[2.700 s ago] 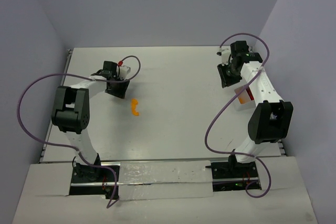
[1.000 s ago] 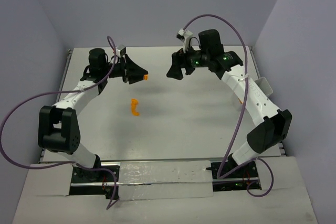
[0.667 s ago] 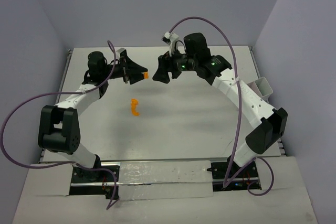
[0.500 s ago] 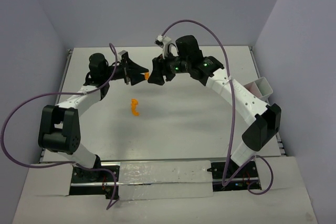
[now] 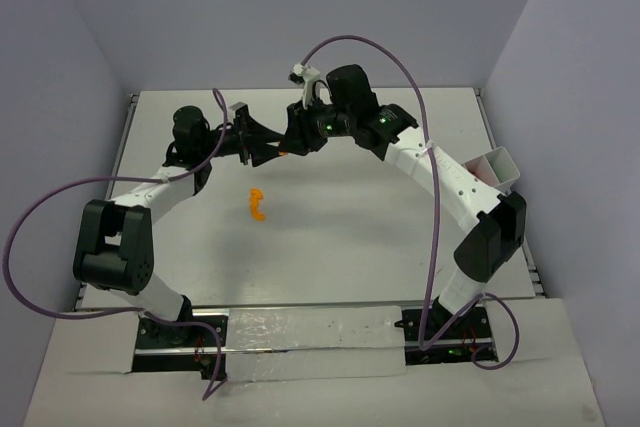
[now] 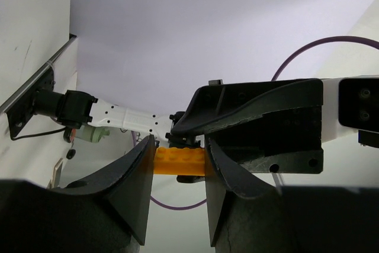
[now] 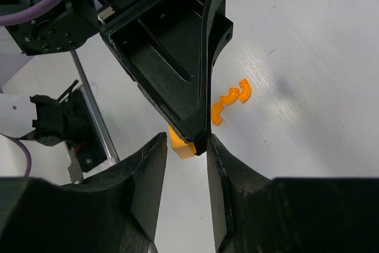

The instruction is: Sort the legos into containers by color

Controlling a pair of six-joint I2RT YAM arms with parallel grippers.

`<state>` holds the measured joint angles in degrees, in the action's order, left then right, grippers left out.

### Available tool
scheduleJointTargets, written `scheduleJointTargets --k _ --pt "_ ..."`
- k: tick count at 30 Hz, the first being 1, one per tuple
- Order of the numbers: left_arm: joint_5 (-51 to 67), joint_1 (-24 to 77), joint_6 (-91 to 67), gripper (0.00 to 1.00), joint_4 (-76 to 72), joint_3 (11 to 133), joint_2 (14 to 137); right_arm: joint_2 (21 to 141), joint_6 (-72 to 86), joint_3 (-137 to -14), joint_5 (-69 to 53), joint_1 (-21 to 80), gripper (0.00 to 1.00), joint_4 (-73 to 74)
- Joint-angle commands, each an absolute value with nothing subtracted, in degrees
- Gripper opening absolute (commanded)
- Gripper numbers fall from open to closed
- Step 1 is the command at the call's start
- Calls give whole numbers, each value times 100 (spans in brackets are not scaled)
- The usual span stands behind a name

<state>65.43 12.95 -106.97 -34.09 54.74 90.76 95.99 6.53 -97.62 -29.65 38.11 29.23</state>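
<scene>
My left gripper [image 5: 270, 144] is raised above the table and shut on a small orange lego brick [image 6: 179, 161], pinched end to end between its fingers. My right gripper [image 5: 297, 139] meets it nose to nose. Its jaws stand apart, open, around the tip of one left finger and the brick [image 7: 180, 146]. In the top view only a sliver of the brick [image 5: 284, 152] shows between the two grippers. A white translucent container [image 5: 496, 168] stands at the right table edge; its contents are hidden.
A curved chain of orange pieces [image 5: 258, 204] lies on the table below the grippers and also shows in the right wrist view [image 7: 231, 101]. Purple cables loop above both arms. The table's metal side rail [image 7: 92, 117] runs beyond the left arm.
The right arm has swung from the right-side container across to the left gripper. The left gripper has lifted the orange brick off the far left table and holds it out.
</scene>
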Motion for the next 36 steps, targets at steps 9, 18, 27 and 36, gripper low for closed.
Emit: scheduleJointTargets --k 9,18,27,36 --pt "6466 1359 -10839 1 -3975 5461 8877 9598 618 -9911 -2927 3896 18 2657" --pt "6178 607 -7620 99 -1275 6389 8798 8859 465 -9343 -3138 3595 0 2733" --pt "3149 444 -2533 99 2249 7775 8128 7850 -1217 -8691 -3317 1380 0 4409" --pt "345 1721 -388 99 2969 7742 7848 8051 -3427 -7594 -765 -508 0 5537"
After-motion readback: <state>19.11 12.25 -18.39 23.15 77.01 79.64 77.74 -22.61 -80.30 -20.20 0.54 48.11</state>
